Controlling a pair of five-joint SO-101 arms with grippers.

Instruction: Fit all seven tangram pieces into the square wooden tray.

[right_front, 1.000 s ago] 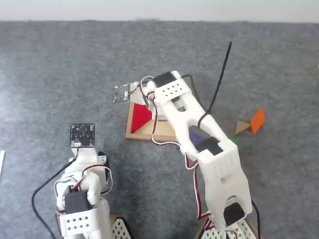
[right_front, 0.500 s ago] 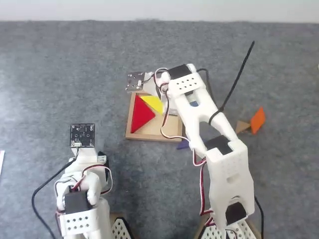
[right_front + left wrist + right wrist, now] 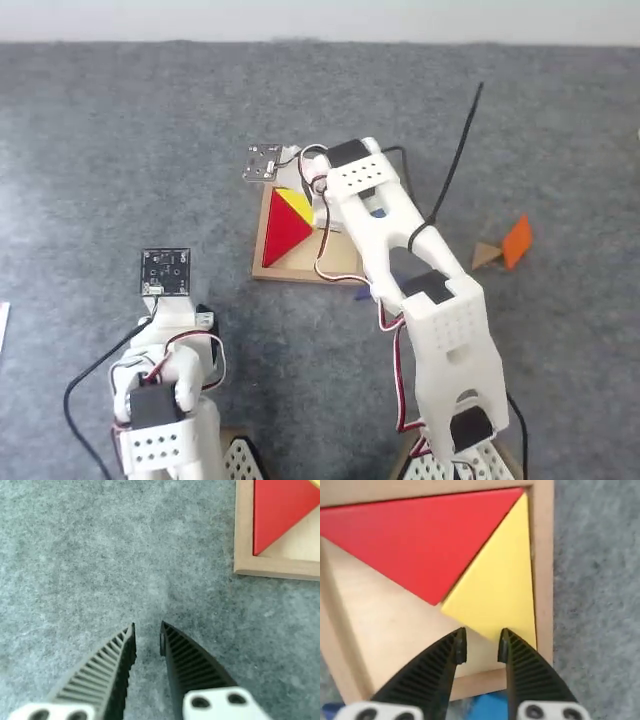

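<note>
Grey felt counter (image 3: 120,130), pale wall strip behind.

- Left gripper (image 3: 147,630) hangs low over bare felt. Its jaws stand a narrow gap apart with nothing between them, and a tray corner lies just ahead.
- Square wooden tray (image 3: 285,273) sits mid-counter. Red triangle (image 3: 282,235) lies along its left side. Yellow triangle (image 3: 297,205) is seated against it at the far edge.
- Right gripper (image 3: 481,642) hovers above the yellow triangle's corner, jaws slightly apart, empty.
- Blue piece (image 3: 487,707) lies just beyond the tray rim.
- Orange piece (image 3: 517,240) and brown triangle (image 3: 486,255) lie side by side, well right of the tray.

I judge two pieces placed. The loose ones lie to the right, so my right arm is nearer.
</note>
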